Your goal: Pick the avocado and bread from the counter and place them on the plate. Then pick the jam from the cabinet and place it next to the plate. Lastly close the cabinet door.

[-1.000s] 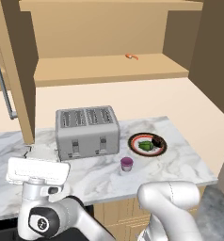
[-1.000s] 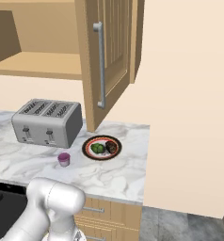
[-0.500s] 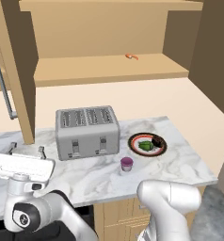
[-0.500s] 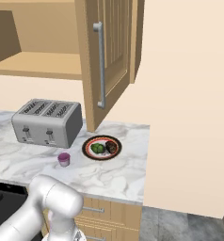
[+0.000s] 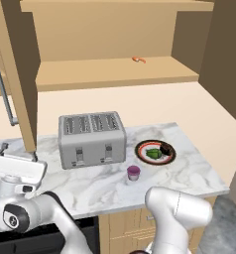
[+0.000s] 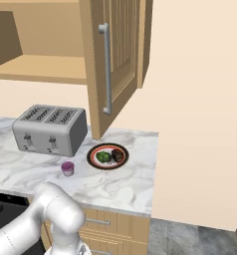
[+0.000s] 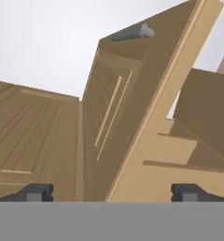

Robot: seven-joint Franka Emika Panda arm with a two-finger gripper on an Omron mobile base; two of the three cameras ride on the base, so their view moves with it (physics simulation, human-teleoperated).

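Arm has swung leftward; gripper [image 7: 111,193], jaws released and empty, faces the left door [image 7: 132,108], its free edge upright directly ahead, handle [image 7: 132,33] beyond.

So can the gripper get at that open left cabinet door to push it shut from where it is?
Probably yes. The gripper is open and faces the left cabinet door edge-on, and nothing stands between the fingers and the door.
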